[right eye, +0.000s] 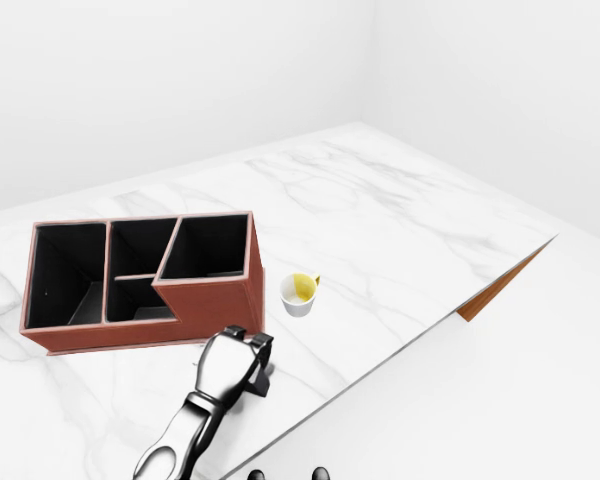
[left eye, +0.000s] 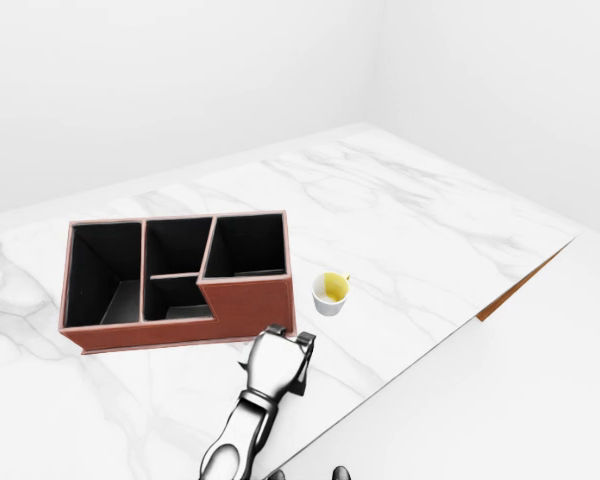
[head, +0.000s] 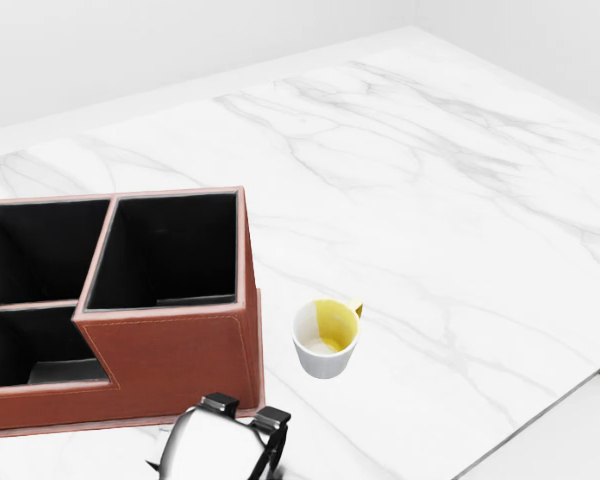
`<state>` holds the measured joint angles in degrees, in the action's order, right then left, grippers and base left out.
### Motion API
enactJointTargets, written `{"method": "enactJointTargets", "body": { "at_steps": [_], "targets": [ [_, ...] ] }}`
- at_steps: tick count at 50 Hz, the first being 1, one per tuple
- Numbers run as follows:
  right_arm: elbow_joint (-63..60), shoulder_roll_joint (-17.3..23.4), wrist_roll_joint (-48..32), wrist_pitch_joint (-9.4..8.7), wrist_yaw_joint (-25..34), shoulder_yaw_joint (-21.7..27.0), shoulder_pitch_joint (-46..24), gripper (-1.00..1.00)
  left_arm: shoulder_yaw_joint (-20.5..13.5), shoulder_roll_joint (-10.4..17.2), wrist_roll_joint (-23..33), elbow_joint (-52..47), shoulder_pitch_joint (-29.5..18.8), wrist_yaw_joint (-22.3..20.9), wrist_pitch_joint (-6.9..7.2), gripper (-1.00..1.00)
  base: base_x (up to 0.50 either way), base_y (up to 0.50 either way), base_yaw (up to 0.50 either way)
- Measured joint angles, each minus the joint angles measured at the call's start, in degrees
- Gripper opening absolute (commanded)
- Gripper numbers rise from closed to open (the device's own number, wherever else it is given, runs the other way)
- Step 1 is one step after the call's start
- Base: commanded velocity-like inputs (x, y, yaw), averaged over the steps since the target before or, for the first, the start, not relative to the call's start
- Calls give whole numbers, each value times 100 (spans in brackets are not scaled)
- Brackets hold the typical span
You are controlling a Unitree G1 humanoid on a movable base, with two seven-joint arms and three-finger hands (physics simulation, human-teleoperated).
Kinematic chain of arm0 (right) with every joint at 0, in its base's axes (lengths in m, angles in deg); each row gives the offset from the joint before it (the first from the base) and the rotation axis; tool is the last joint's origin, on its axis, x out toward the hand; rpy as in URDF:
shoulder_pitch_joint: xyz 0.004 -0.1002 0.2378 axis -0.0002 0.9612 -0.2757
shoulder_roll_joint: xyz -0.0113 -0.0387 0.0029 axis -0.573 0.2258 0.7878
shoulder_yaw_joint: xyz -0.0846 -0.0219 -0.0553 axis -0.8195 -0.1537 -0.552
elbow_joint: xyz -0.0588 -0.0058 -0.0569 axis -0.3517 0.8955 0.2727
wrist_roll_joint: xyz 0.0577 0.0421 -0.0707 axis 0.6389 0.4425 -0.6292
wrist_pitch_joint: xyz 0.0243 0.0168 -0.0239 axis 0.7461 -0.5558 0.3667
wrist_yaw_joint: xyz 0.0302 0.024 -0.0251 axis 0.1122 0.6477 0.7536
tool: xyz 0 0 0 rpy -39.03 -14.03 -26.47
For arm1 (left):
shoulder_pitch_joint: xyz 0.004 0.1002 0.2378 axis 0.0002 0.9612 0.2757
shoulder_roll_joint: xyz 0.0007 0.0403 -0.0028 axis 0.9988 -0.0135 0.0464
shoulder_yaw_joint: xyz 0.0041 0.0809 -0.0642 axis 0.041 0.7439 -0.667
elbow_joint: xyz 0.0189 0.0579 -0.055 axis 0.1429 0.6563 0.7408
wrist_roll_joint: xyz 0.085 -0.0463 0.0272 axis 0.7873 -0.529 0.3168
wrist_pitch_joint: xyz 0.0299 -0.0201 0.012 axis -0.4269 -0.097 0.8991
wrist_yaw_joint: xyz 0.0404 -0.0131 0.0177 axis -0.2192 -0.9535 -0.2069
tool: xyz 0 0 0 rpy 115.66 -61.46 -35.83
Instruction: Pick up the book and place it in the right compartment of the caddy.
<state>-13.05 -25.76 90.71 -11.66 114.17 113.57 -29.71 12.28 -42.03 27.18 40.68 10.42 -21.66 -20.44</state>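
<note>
White marble table [left eye: 410,240] under plain white walls, with the far end bare.

1. The left hand [left eye: 278,360] lies at the near edge. Its fingers are folded in against the palm, and nothing can be seen held in them. The right hand is out of view.
2. The caddy [left eye: 245,300] stands just beyond the knuckles, apart from them. Its right compartment [head: 165,250] is open-topped and looks empty.
3. A small white cup [head: 325,340], yellow inside, stands just right of the caddy's near right corner.
4. The book shows in no view, so its position cannot be stated.

Recommendation: find the book before reaching for it. Spread the fingers before closing on it, then carry it over the caddy's near wall. Keep well left of the cup, which a stray elbow or book corner would likely tip.
</note>
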Motion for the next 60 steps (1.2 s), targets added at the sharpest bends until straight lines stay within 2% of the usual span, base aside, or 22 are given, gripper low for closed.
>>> {"method": "enactJointTargets", "body": {
  "at_steps": [21,32,48,60],
  "targets": [
    [-5,3,7,0,-2,-2,2,100,-45,-33,164,-9,-39,-246,0,-100,0,0,0],
    [-11,-2,3,0,-1,-6,4,100,-49,-29,225,14,-14,-89,0,-100,0,0,0],
    [12,-9,-30,0,-1,-22,2,100,-230,209,184,-579,392,159,0,-100,0,0,0],
    [43,-5,-30,0,-3,-16,7,100,-18,300,197,-1159,688,74,0,-100,0,0,0]
  ]
}}
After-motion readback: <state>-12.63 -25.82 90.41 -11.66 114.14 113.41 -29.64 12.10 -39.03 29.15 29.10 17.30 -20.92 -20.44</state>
